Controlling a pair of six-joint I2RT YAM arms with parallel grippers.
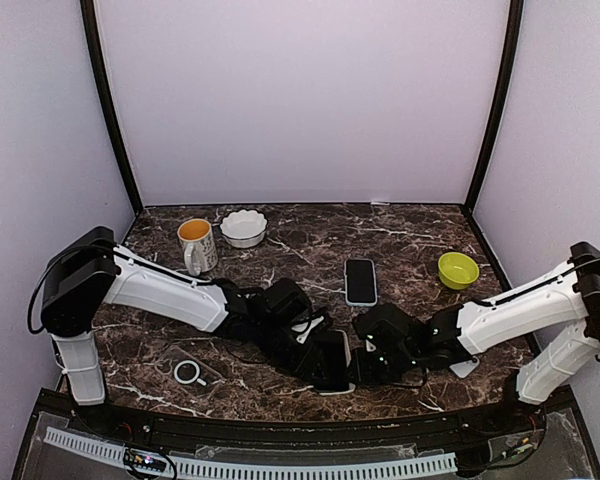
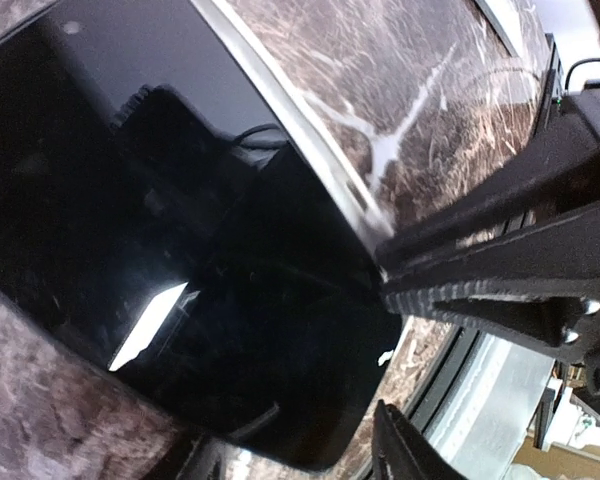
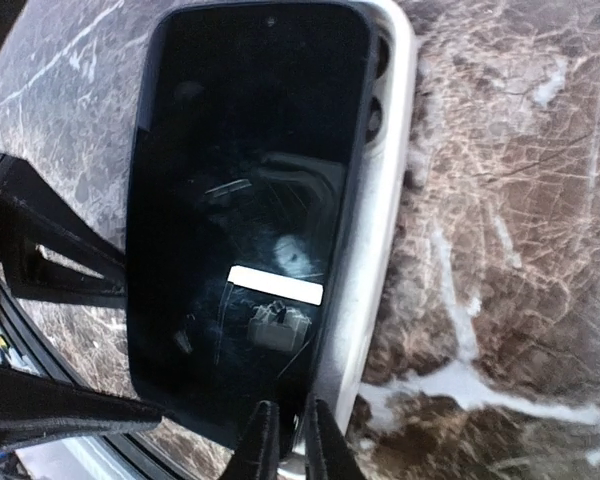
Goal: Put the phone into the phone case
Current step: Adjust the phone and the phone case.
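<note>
A black phone (image 1: 332, 362) lies screen up at the table's near edge, skewed over a white phone case (image 3: 385, 180) whose long side and camera holes show beside it. The phone's glass (image 3: 245, 200) fills much of the left wrist view. My right gripper (image 3: 285, 420) pinches its lower edge near the case rim, with the fingers almost together. My left gripper (image 2: 290, 430) straddles the phone's (image 2: 160, 200) end corner, its jaws apart and a gap showing at one finger. From above, the left gripper (image 1: 315, 350) and the right gripper (image 1: 355, 368) meet over the phone.
A second dark phone (image 1: 360, 281) lies mid-table. A clear case with a white ring (image 1: 188, 372) sits near the left arm's base. At the back stand an orange-lined mug (image 1: 197, 243) and a white bowl (image 1: 244, 227), with a green bowl (image 1: 458, 269) to the right.
</note>
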